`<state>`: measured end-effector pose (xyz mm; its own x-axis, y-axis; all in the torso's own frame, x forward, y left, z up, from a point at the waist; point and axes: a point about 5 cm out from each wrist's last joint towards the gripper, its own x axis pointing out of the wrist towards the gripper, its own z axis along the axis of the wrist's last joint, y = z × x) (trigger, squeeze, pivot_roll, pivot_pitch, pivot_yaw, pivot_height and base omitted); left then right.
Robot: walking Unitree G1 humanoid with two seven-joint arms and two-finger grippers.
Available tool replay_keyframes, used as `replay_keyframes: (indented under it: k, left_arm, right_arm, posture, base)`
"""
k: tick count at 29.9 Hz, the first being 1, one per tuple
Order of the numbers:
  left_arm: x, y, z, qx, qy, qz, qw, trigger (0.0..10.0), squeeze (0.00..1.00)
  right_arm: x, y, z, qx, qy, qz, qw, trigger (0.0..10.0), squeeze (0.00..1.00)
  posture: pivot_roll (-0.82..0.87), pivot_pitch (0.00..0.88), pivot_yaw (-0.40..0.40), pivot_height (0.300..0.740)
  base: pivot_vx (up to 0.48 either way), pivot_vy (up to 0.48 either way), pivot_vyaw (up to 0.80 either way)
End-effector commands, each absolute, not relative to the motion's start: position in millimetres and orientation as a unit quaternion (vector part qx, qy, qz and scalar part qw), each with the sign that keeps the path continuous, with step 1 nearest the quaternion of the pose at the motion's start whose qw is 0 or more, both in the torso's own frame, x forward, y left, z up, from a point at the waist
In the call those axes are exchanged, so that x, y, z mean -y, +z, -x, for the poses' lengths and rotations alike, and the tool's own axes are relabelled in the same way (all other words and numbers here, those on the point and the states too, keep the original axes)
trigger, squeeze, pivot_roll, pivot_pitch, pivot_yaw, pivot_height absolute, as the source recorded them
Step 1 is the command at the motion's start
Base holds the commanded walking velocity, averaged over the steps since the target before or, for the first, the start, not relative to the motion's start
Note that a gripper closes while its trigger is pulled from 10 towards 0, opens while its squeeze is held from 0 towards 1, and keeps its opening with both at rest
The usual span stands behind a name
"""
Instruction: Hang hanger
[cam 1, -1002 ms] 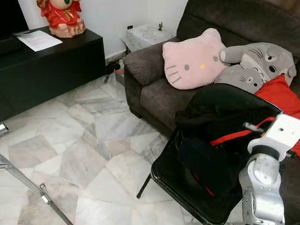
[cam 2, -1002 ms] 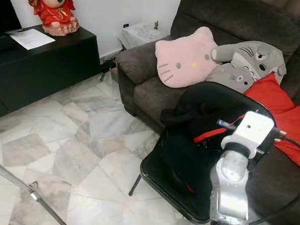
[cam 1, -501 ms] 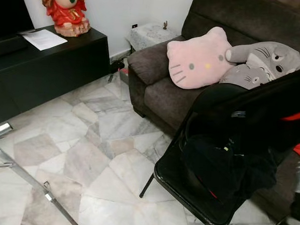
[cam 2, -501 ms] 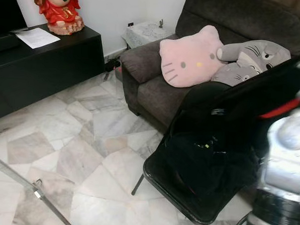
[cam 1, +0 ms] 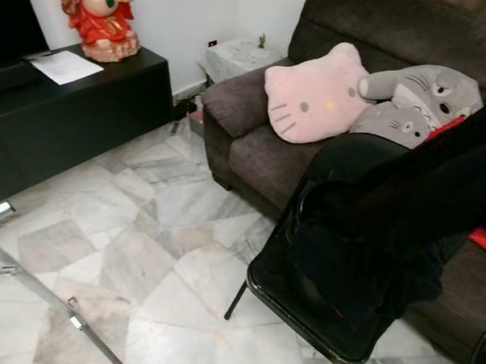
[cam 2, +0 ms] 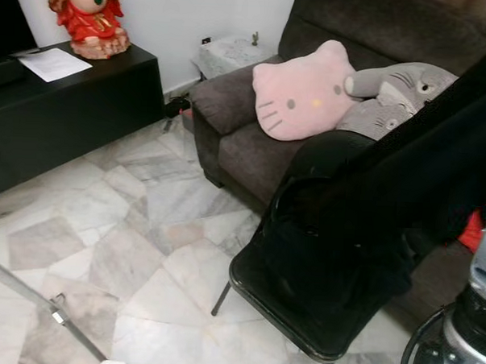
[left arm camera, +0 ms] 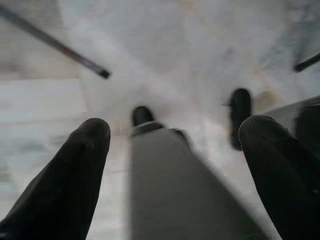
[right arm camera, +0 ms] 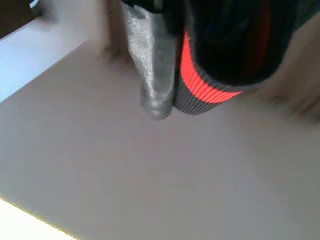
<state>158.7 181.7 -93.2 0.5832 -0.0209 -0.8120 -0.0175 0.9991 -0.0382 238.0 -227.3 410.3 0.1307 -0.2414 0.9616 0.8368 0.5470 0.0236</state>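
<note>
A black garment [cam 1: 424, 194] hangs stretched from the upper right down onto the black folding chair [cam 1: 298, 301], covering the chair's back. In the right wrist view, my right gripper [right arm camera: 177, 102] is shut on a red-striped ribbed edge of the garment [right arm camera: 212, 82], held up against a pale wall or ceiling. The hanger is hidden in the cloth. In the left wrist view, my left gripper [left arm camera: 177, 130] is open with nothing between its black fingers [left arm camera: 85, 150], hanging low over the marble floor.
A dark sofa [cam 1: 253, 142] behind the chair holds a pink cat cushion [cam 1: 315, 96], a grey plush [cam 1: 424, 97] and a red cushion [cam 1: 484, 239]. A black cabinet [cam 1: 77, 110] with a red statue [cam 1: 95, 18] stands at left. A metal rail [cam 1: 36, 290] crosses the floor.
My right arm has risen out of the eye views, lifting the black garment from a heap on the chair into a taut drape. The left arm still hangs.
</note>
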Motion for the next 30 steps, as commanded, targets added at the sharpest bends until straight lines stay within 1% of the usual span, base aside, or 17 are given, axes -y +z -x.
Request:
replay_keyframes:
  k: [1, 2, 3, 4, 5, 7, 8, 10, 11, 12, 14, 15, 18, 21, 23, 24, 30]
  left_arm:
    - [-181.1, -98.1, -147.6, -0.476, -0.005, 0.024, 0.879, 10.0, 0.0]
    - [-181.4, -98.1, -147.5, -0.476, -0.005, 0.025, 0.879, 10.0, 0.0]
    - [-181.8, -98.1, -147.3, -0.477, -0.004, 0.025, 0.879, 10.0, 0.0]
    - [-181.8, -98.1, -147.3, -0.477, -0.004, 0.025, 0.879, 10.0, 0.0]
    - [-182.0, -98.2, -147.0, -0.477, -0.003, 0.025, 0.878, 10.0, 0.0]
    - [-182.1, -98.4, -146.6, -0.478, -0.003, 0.025, 0.878, 10.0, 0.0]
    - [-182.2, -98.5, -146.2, -0.478, -0.002, 0.024, 0.878, 10.0, 0.0]
    - [-182.7, -98.6, -145.9, -0.478, -0.001, 0.024, 0.878, 10.0, 0.0]
    - [-182.7, -98.6, -145.9, -0.478, -0.001, 0.024, 0.878, 10.0, 0.0]
    - [-184.0, -98.4, -146.0, -0.478, 0.002, 0.023, 0.878, 10.0, 0.0]
    - [-185.3, -98.1, -146.2, -0.476, 0.006, 0.02, 0.879, 10.0, 0.0]
    - [-187.8, -97.4, -147.3, -0.473, 0.013, 0.016, 0.881, 10.0, 0.0]
    - [-191.6, -95.7, -150.4, -0.466, 0.03, 0.024, 0.884, 10.0, 0.0]
    - [-192.6, -95.3, -151.2, -0.465, 0.037, 0.029, 0.884, 10.0, 0.0]
    - [-220.5, -86.7, -160.2, -0.445, 0.072, 0.038, 0.892, 10.0, 0.0]
    - [-227.0, -84.3, -162.3, -0.438, 0.085, 0.04, 0.894, 10.0, 0.0]
    - [-236.2, -80.3, -165.2, -0.425, 0.095, 0.033, 0.9, 10.0, 0.0]
  right_arm:
    - [227.4, 379.5, -272.6, 0.454, -0.311, 0.241, 0.799, 10.0, 0.0]
    - [226.2, 360.3, -286.7, 0.407, -0.275, 0.198, 0.848, 10.0, 0.0]
    - [223.5, 326.0, -304.9, 0.323, -0.229, 0.121, 0.91, 10.0, 0.0]
    - [223.5, 326.0, -304.9, 0.323, -0.229, 0.121, 0.91, 10.0, 0.0]
    - [220.9, 292.4, -315.8, 0.245, -0.201, 0.061, 0.947, 10.0, 0.0]
    - [221.1, 258.3, -320.5, 0.175, -0.194, 0.026, 0.965, 10.0, 0.0]
    - [222.9, 223.7, -319.8, 0.109, -0.197, 0.005, 0.974, 10.0, 0.0]
    - [225.4, 200.2, -315.6, 0.07, -0.206, -0.006, 0.976, 10.0, 0.0]
    - [225.4, 200.2, -315.6, 0.07, -0.206, -0.006, 0.976, 10.0, 0.0]
    - [225.5, 183.1, -310.5, 0.049, -0.205, -0.021, 0.977, 10.0, 0.0]
    - [221.0, 174.7, -307.2, 0.045, -0.189, -0.033, 0.98, 10.0, 0.0]
    - [213.5, 172.5, -306.3, 0.05, -0.161, -0.035, 0.985, 10.0, 0.0]
    - [205.2, 176.9, -305.8, 0.068, -0.128, -0.035, 0.989, 10.0, 0.0]
    - [203.4, 178.6, -305.5, 0.073, -0.12, -0.035, 0.989, 10.0, 0.0]
    - [193.9, 184.3, -305.2, 0.098, -0.094, -0.038, 0.99, 10.0, 0.0]
    - [190.5, 185.5, -305.1, 0.105, -0.086, -0.034, 0.99, 10.0, 0.0]
    - [185.7, 183.3, -304.5, 0.108, -0.077, -0.031, 0.991, 10.0, 0.0]
  posture:
    - [-0.2, 0.129, -0.012, 0.74]
    - [-0.2, 0.128, -0.015, 0.74]
    - [-0.2, 0.129, -0.016, 0.74]
    - [-0.2, 0.129, -0.016, 0.74]
    - [-0.2, 0.128, -0.018, 0.74]
    - [-0.19, 0.128, -0.02, 0.74]
    - [-0.19, 0.13, -0.021, 0.74]
    - [-0.17, 0.13, -0.021, 0.74]
    - [-0.17, 0.13, -0.021, 0.74]
    - [-0.17, 0.131, -0.018, 0.74]
    - [-0.17, 0.128, -0.017, 0.74]
    - [-0.17, 0.127, -0.017, 0.74]
    - [-0.17, 0.121, -0.014, 0.74]
    - [-0.16, 0.119, -0.013, 0.74]
    - [-0.16, 0.105, -0.013, 0.74]
    - [-0.16, 0.102, -0.012, 0.74]
    - [-0.14, 0.094, -0.009, 0.74]
  base:
    - [0.0, 0.0, 0.0]
    - [0.0, 0.0, 0.0]
    - [0.0, 0.0, 0.0]
    - [0.0, 0.0, 0.0]
    - [0.0, 0.0, 0.0]
    - [0.0, 0.0, 0.0]
    - [0.0, 0.0, 0.0]
    - [0.0, 0.0, 0.0]
    - [0.0, 0.0, 0.0]
    - [0.0, 0.0, 0.0]
    - [0.0, 0.0, 0.0]
    - [0.0, 0.0, 0.0]
    - [0.0, 0.0, 0.0]
    - [0.0, 0.0, 0.0]
    - [0.0, 0.0, 0.0]
    - [0.0, 0.0, 0.0]
    - [0.0, 0.0, 0.0]
